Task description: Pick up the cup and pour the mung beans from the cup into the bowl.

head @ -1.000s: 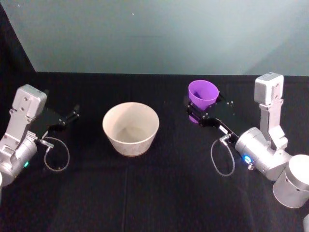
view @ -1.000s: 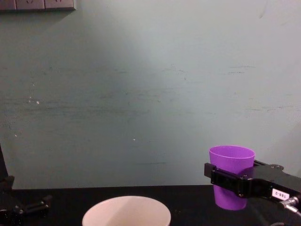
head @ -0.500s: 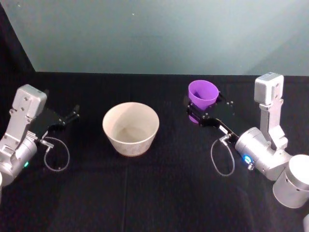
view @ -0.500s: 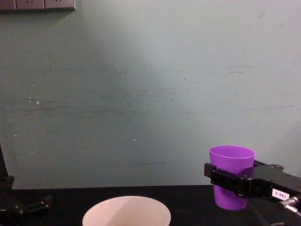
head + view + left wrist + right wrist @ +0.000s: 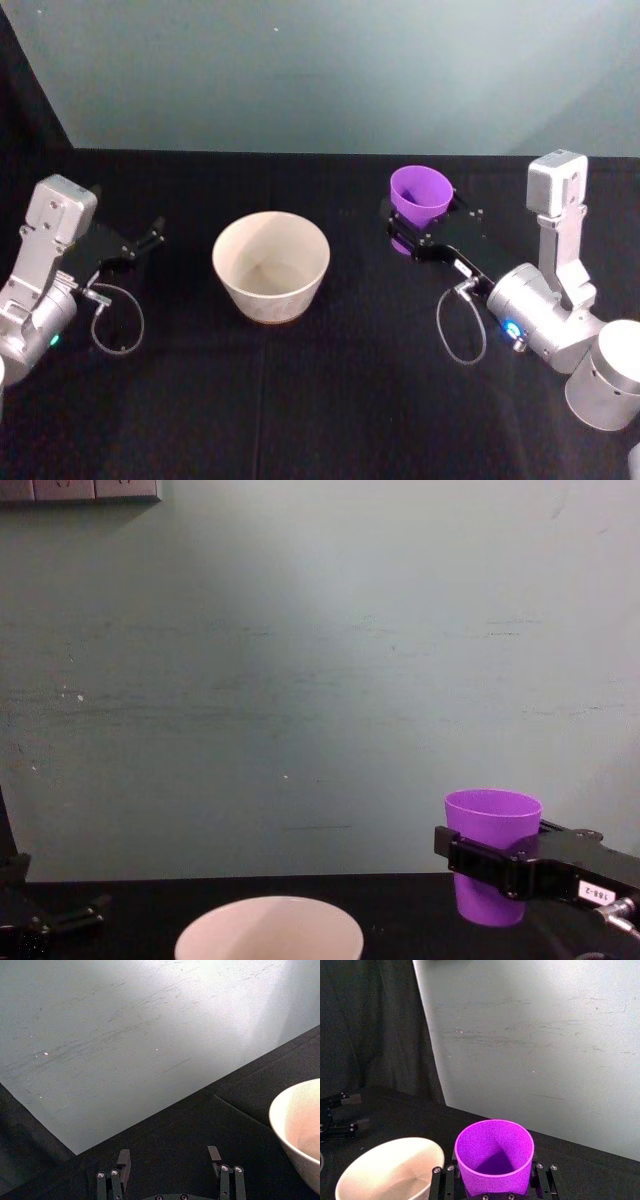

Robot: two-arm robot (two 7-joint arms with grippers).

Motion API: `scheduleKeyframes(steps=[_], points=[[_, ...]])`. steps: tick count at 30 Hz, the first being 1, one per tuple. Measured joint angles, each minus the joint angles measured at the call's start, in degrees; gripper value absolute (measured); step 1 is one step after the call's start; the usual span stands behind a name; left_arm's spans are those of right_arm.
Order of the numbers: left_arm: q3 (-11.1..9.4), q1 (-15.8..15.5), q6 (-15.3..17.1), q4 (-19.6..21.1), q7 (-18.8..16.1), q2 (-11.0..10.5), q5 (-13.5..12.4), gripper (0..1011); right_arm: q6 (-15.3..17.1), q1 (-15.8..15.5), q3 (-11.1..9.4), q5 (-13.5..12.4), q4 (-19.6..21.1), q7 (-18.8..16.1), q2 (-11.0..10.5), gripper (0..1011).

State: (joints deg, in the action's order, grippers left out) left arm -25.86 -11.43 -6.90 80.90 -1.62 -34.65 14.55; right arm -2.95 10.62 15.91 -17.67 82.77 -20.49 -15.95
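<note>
The purple cup (image 5: 420,192) stands upright, held above the black table to the right of the bowl (image 5: 270,290). My right gripper (image 5: 428,216) is shut on the cup's middle, one black finger on each side. The chest view shows the cup (image 5: 492,825) clamped by the right gripper (image 5: 495,865), right of the bowl's rim (image 5: 270,912). In the right wrist view the cup (image 5: 492,1155) sits in the right gripper (image 5: 492,1182), its inside plain purple, and the mung beans are hidden. The bowl (image 5: 385,1160) lies beside it. My left gripper (image 5: 152,235) rests open at the far left.
The table (image 5: 320,400) is covered in black cloth and ends at a pale green wall (image 5: 320,70). A loose cable loop (image 5: 118,320) hangs by the left arm and another cable loop (image 5: 460,330) by the right arm. The left gripper (image 5: 168,1160) faces the wall.
</note>
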Motion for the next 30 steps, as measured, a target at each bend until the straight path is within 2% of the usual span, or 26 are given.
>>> scheduleKeyframes(steps=[19, 25, 30], points=[[0.00, 0.00, 0.00, 0.00, 0.00, 0.00, 0.00, 1000, 0.00, 0.00, 0.01, 0.01, 0.00, 0.01, -0.01, 735], [0.00, 0.00, 0.00, 0.00, 0.00, 0.00, 0.00, 1000, 0.13, 0.10, 0.89, 2.29, 0.85, 1.25, -0.64, 735], [0.00, 0.00, 0.00, 0.00, 0.00, 0.00, 0.00, 1000, 0.57, 0.55, 2.39, 7.11, 2.39, 3.18, -1.43, 735]])
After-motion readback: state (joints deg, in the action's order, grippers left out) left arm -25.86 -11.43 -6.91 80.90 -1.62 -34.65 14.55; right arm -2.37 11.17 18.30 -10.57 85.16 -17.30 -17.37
